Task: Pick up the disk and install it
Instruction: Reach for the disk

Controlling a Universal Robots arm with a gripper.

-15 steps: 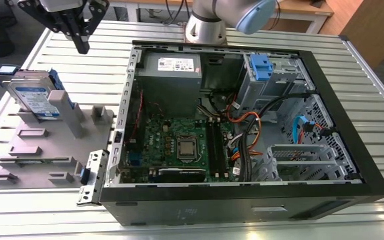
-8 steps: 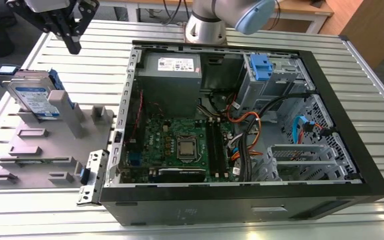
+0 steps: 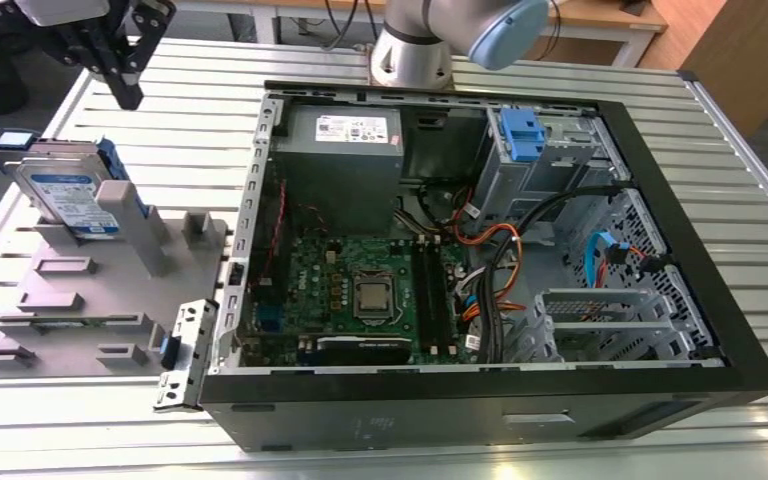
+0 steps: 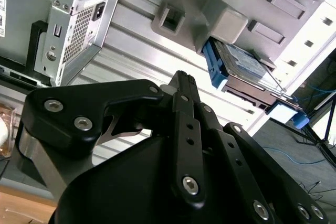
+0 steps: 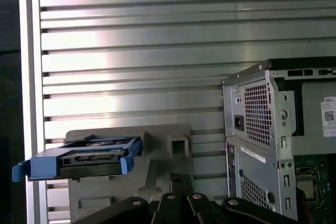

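Gripper: From where I stand the gripper [image 3: 128, 98] hangs in the air with its black fingers drawn together, and as far as I can see there is nothing between them.
Disk: The disk [image 3: 71, 195] is below the gripper and a little off to one side. It is not touching the gripper, and there is open air between them. It stands on edge, leaning, with its white-and-blue label facing out.
Holder: A grey holder [image 3: 91, 300] lies under the gripper on the slatted metal table [image 3: 91, 430]. The disk's lower edge sits in one of its slots.
Wrist views: In both wrist views the disk [image 5: 89, 156] shows beyond the fingertips with its blue rails [image 5: 44, 167] towards the camera.
Computer: The open computer case [image 3: 704, 300] lies on its side, on the far side of the gripper from the disk. Its drive cage [image 3: 598, 320] is well away from the gripper.
Progress: I'd say the pick-up is not yet made, since the disk sits untouched in its slot.
Weight and feel: It looks stiff and dense for its size. The metal faces look smooth and could slip under a light pinch.
Fragility: It probably takes knocks badly. The blue plastic rails and end tab look likely to bend.
Where to hold: I'd hold the flat metal faces of the part that stands clear of the holder, not the tab.
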